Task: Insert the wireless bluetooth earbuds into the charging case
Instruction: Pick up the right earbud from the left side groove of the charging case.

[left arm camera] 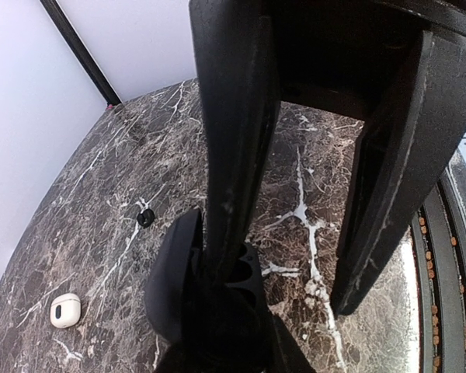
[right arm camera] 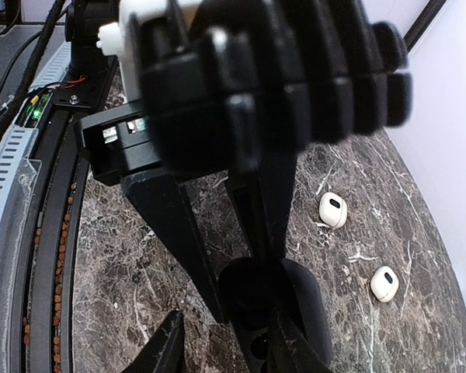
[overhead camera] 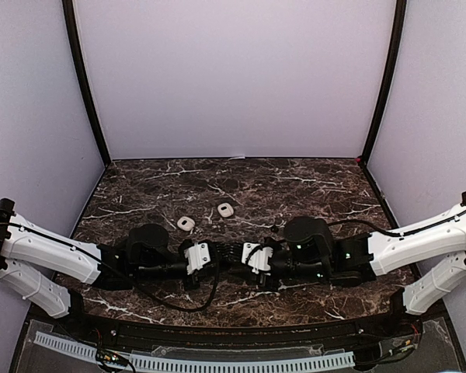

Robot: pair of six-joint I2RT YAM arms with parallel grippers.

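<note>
The two arms met over the counter [overhead camera: 318,186], about midway along it and closer to its near edge than its far one. The left gripper [overhead camera: 214,255] was closed and, as far as the crowded wrist views allowed, clamped on the black charging case [right arm camera: 276,307]. The case stood open between the two grippers, with its wells showing. The right gripper [left arm camera: 287,281] had its fingers well apart and held nothing. One finger [left arm camera: 233,155] reached down to the open top of the case, and the other hung clear on the side toward the near edge. A white earbud [overhead camera: 186,224] and a second white earbud [overhead camera: 225,210] lay loose on the counter beyond the grippers toward the far edge. They were near each other but not touching, around the middle and slightly toward the left edge. A small black earbud [left arm camera: 145,217] lay apart from both, farther toward the right edge.
</note>
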